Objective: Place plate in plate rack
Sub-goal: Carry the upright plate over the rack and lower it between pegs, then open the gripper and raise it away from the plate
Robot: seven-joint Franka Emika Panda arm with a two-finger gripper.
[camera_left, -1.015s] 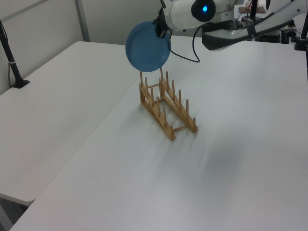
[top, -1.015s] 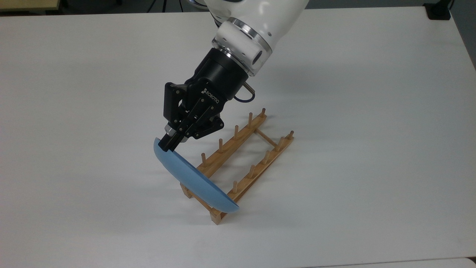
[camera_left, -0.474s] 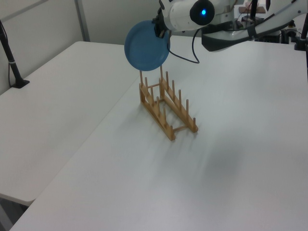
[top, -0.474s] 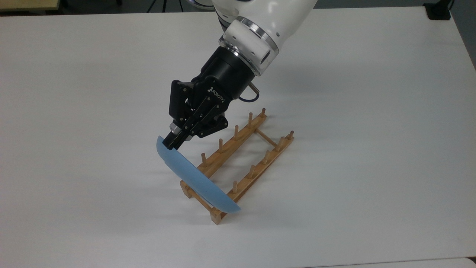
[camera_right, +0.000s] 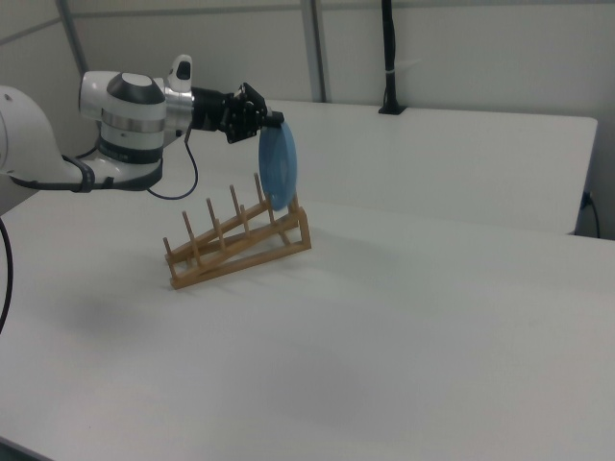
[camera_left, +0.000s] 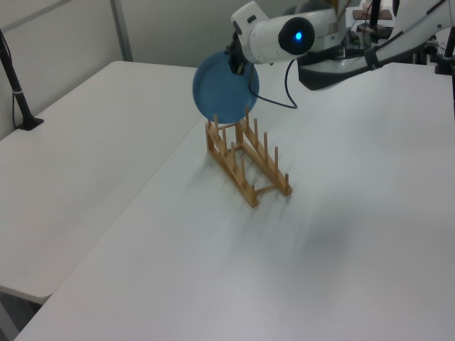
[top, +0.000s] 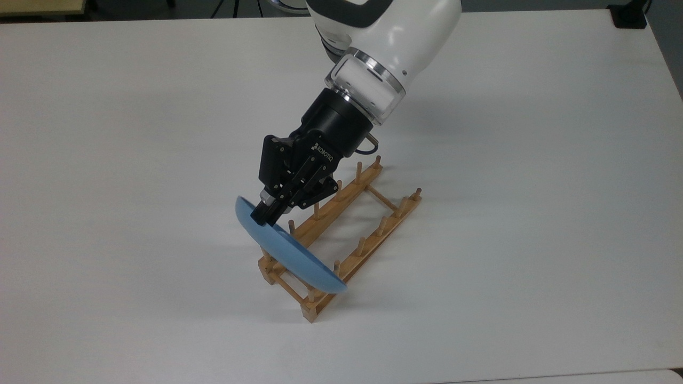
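Gripper: the black gripper [top: 265, 214] is being opened a little on the top edge of the plate, with one finger on each side of the rim. It is being seen at the plate's top in the left view [camera_left: 235, 62] and the right view [camera_right: 266, 122] too.

Plate: the light-blue plate [top: 291, 250] is being held up on its edge, tilted a little. Its low edge is being held down among the pegs at one end of the rack. In the left view the plate [camera_left: 224, 88] is being seen almost flat-on, at the far end of the rack. In the right view it [camera_right: 281, 165] is being seen edge-on, at the right view's right end of the rack. Whether it is touching the rails cannot be told.

Rack: the wooden rack [top: 368, 220] is being left standing on the table, with its pegs pointing up.

Arm: the white arm [top: 387, 48] is being reached down at a slant from the top view's top.

Table: the white table [top: 533, 213] is being used to hold the rack.
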